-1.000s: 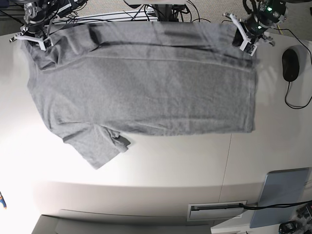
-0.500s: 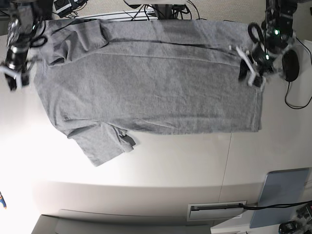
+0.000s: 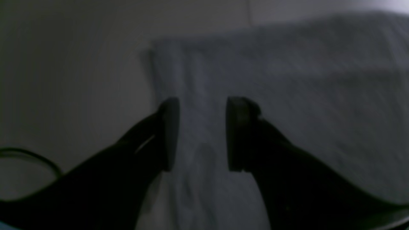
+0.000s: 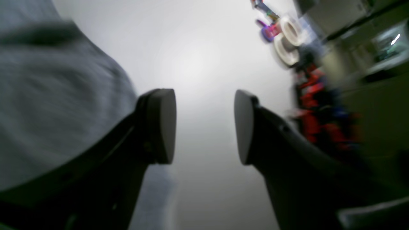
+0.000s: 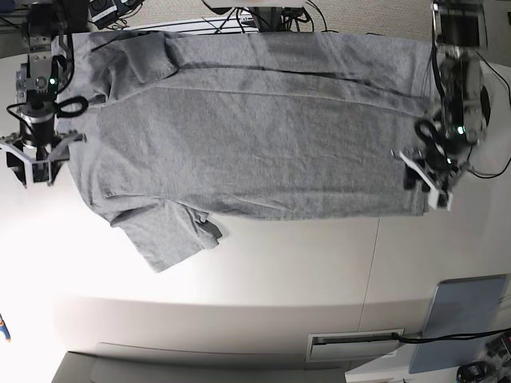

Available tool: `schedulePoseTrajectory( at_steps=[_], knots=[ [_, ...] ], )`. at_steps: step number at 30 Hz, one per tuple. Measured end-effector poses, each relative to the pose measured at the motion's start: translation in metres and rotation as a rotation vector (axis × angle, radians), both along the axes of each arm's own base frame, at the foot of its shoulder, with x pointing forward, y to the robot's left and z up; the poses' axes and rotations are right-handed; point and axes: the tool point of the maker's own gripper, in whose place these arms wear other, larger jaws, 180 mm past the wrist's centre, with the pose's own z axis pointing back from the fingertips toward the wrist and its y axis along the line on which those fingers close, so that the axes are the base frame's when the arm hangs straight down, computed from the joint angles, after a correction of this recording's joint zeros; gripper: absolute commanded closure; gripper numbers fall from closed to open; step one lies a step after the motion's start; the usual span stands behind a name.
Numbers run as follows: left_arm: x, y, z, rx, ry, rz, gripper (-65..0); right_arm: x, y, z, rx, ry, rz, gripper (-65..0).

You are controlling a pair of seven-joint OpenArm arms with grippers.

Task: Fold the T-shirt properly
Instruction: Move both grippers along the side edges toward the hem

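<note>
— Nearest the camera?
— Bare white bench [image 5: 263, 271], and just beyond it one short sleeve [image 5: 164, 235] spread flat, pointing toward the viewer.
— And the T-shirt [image 5: 255, 128] itself?
— Laid flat across the bench, grey, plain side up, hem toward the base view's right, collar end toward its left. Far edge creased along its length.
— Left tool [image 5: 428, 179]?
— At the near hem corner, on the base view's right. Part open, gripping nothing; from the wrist, dark fingers [image 3: 169, 131] seen above the hem edge with cloth showing between them. Contact with the cloth: none, held clear above it.
— Right tool [image 5: 32, 158]?
— Off the shirt's collar-end edge, over bare bench. Also part open and empty; fabric at the wrist view's left side only.
— Farthest back?
— Tangle of cables [image 5: 255, 17] past the bench edge.
</note>
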Motion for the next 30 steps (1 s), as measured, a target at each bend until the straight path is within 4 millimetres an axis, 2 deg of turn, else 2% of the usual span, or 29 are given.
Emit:
schedulePoseTrajectory(
  at_steps=[4, 9, 12, 18, 24, 26, 30],
  knots=[
    [0.027, 0.018, 0.0, -0.018, -0.001, 0.057, -25.6, 0.004, 0.011, -0.017, 0.053, 0.057, 0.031, -29.0],
    [0.04, 0.036, -0.019, -0.053, 0.067, 0.125, -25.6, 0.0, 0.02, -0.037, 0.081, 0.115, 0.054, -29.0],
    [0.045, 0.032, -0.022, -0.071, 0.09, 0.081, -25.6, 0.001, 0.027, -0.041, 0.087, 0.124, 0.073, -29.0],
    [0.036, 0.021, -0.036, -0.075, 0.158, 0.04, -25.6, 0.004, 0.026, -0.038, 0.088, 0.118, 0.069, -29.0],
    [0.039, 0.004, -0.04, -0.104, 0.163, 0.027, -24.9, 0.007, 0.027, -0.038, 0.088, 0.133, 0.074, -29.0],
    [0.04, -0.001, -0.04, -0.114, 0.163, 0.022, -20.3, 0.006, 0.027, -0.039, 0.087, 0.139, 0.078, -29.0],
    [0.04, -0.006, -0.04, -0.123, 0.162, -0.001, 0.0, 0.008, 0.031, -0.042, 0.095, 0.159, 0.104, -29.0]
  ],
)
